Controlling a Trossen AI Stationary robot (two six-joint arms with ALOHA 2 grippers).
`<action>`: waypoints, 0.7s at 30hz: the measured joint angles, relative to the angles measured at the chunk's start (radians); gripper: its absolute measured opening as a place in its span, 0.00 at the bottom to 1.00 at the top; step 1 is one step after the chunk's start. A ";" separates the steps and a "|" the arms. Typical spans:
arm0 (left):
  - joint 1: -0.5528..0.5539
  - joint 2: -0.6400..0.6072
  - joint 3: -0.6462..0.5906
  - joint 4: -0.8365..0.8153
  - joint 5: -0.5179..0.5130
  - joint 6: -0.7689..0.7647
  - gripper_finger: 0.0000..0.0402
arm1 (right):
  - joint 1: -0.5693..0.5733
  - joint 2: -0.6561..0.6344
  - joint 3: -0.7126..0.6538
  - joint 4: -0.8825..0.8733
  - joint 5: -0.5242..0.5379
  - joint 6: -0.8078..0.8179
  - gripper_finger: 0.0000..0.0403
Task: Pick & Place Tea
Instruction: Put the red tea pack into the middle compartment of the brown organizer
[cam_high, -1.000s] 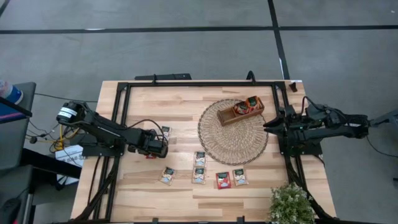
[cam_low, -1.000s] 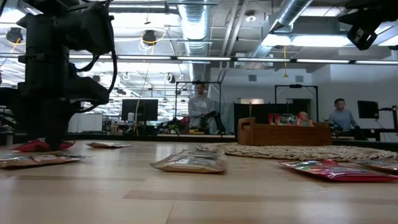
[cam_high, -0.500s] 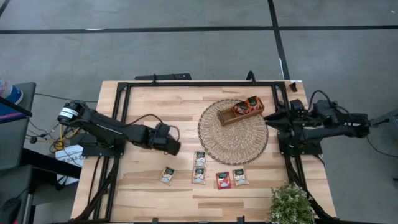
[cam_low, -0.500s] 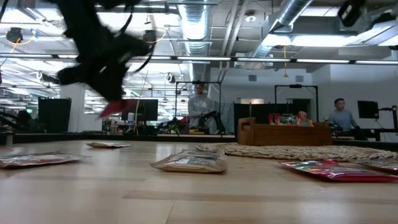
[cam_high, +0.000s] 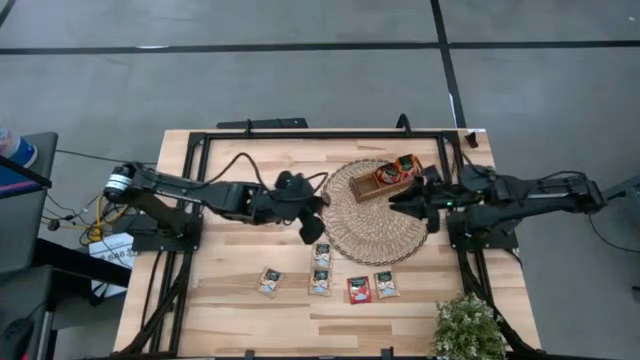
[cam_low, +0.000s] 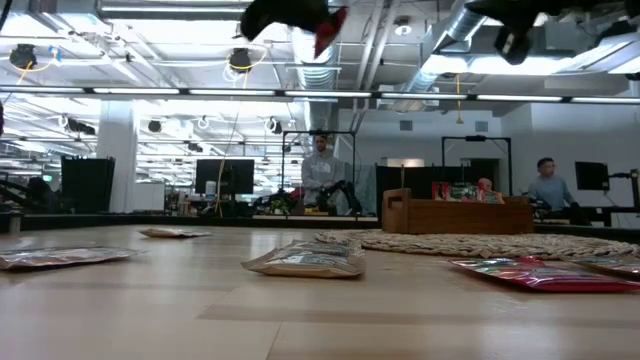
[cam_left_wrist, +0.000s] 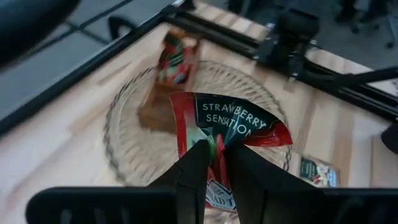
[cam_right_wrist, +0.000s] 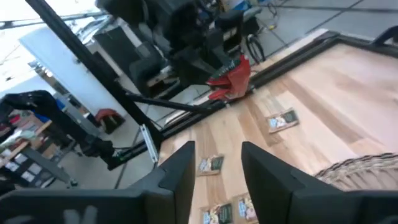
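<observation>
Red foil, crinkled where I pinch it: my left gripper (cam_left_wrist: 214, 163) has its jaws clamped on a strawberry sachet (cam_left_wrist: 231, 134), and I carry it in the air at the near edge of the wicker mat (cam_high: 375, 212), with the wooden tray (cam_high: 398, 177) standing on the mat's far side. The hold looks to me like a pinch across the middle, so the crumpled square sticks out above and below my fingers; I judge a quick swing or a brush against the tray wall could twist it loose or let it land on the weave instead of in a compartment. My right gripper (cam_high: 412, 197) hovers over the mat just beside the tray, jaws apart and holding nothing, and I think the two arms could crowd each other if both close on the tray at once. The mat is a round coil of coarse woven fibre, ridged and uneven; the tray is a smooth oblong block already holding some packets. The table (cam_high: 250, 160) is pale planked wood, and five more sachets (cam_high: 320, 283) lie flat on it, near the mat's front edge, mostly pale ones and one red sachet (cam_high: 359, 290) among them.
</observation>
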 joint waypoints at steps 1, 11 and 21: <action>0.001 0.023 0.029 0.000 0.005 0.030 0.13 | -0.011 0.018 0.000 0.019 -0.020 0.003 0.33; 0.009 0.243 0.261 -0.081 0.016 0.215 0.13 | -0.120 0.137 0.000 0.088 -0.154 0.106 0.57; 0.046 0.386 0.433 -0.155 0.029 0.253 0.13 | -0.192 0.258 0.023 0.113 -0.177 0.124 0.54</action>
